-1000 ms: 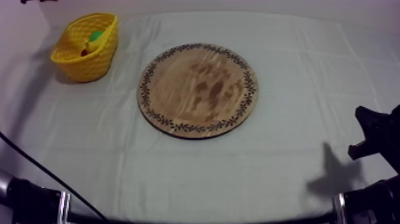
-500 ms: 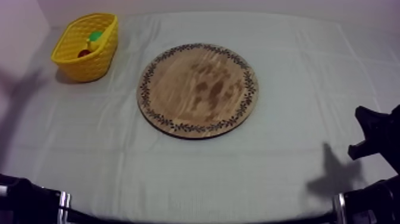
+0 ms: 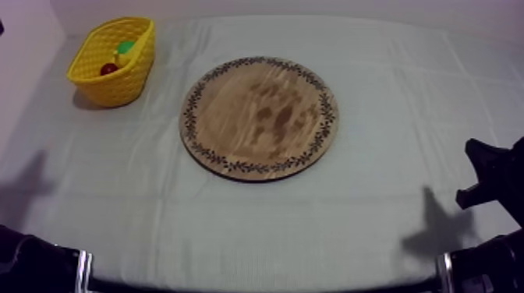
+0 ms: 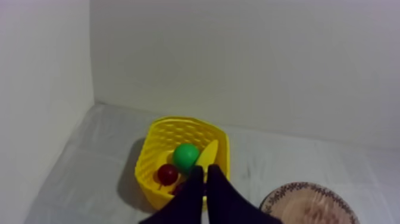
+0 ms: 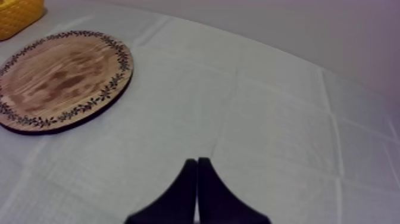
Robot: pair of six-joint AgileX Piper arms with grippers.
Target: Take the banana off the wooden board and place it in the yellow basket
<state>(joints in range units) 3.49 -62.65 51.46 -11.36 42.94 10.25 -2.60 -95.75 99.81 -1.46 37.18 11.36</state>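
Top view, layout: the worktop (image 3: 390,93) under its pale cloth carries a yellow basket (image 3: 109,78) at the far left corner and a round wooden board (image 3: 261,117) near the middle, lying flat. The two are only a little apart.
Banana: the banana (image 4: 208,156) lies inside the yellow basket, leaning along the wall on the board's side.
Other fruit: a round green fruit (image 4: 186,156) sits just beside the banana in the basket, and a small red fruit (image 4: 167,174) lies next to the green one.
Left arm: the left arm (image 3: 35,265) sits low at the near left edge of the worktop, well apart from the basket. It is lifted and tipped so that its wrist looks down across the cloth at the basket, with the room's wall (image 4: 238,59) rising behind.
Left gripper: the left gripper (image 4: 205,170) has its two black fingers pressed together as a narrow wedge with nothing between them. It points at the basket.
Right arm: the right arm (image 3: 491,175) sits low at the near right edge and throws a dark shadow (image 3: 437,226) on the cloth beside it.
Right gripper: the right gripper (image 5: 197,161) has its fingers closed together on nothing. It hangs over the cloth, with the board off to one side and well apart from it.
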